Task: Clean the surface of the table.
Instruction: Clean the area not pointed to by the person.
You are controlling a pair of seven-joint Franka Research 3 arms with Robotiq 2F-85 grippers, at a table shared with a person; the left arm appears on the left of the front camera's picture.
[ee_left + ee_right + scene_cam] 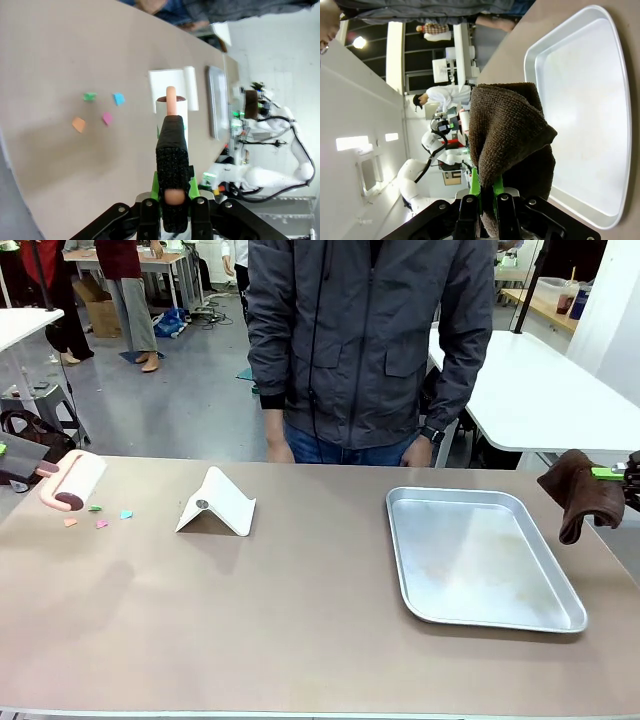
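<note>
— Seen the table (300,640)?
— Takes up most of the front view, taupe-brown, lying with its long axis from left to right. Near long edge toward the robot, far long edge against the person (365,340) standing behind it.
— And on top?
— Toward the right, carries a silver tray (480,560), set slightly askew, with its longer side running from near edge to far. Left of the middle, bears a white folded stand (217,502). Near the left end, dotted with four small paper scraps (100,516), orange, pink, green and blue, close together.
— And the left gripper (172,192)?
— Clamped on the black handle of a lint roller (72,482), over the table's left end just beside the scraps. In the left wrist view, roller head pointing toward the stand.
— And the right gripper (486,195)?
— Pinched tight on a brown cloth (578,495), held at the table's right end, just past the tray. Cloth draped downward; touching the tabletop or not, cannot tell.
</note>
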